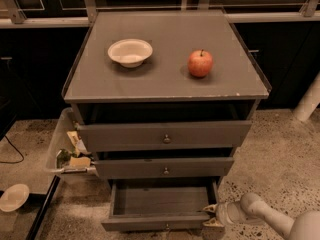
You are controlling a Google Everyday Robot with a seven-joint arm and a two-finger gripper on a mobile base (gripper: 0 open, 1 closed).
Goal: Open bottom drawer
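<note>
The bottom drawer [155,222] of the grey cabinet is pulled out, and its empty inside shows. Its small round knob [167,227] sits at the centre of the front, near the lower edge of the view. My gripper [212,216] is at the drawer's right front corner, against the end of the drawer front, on the end of my white arm [272,219], which comes in from the lower right.
The middle drawer [165,167] and top drawer [165,135] stick out a little. A white bowl [130,52] and a red apple [200,63] sit on the cabinet top. A clear bin of clutter [67,151] stands at the left. A white plate [12,197] lies on the floor.
</note>
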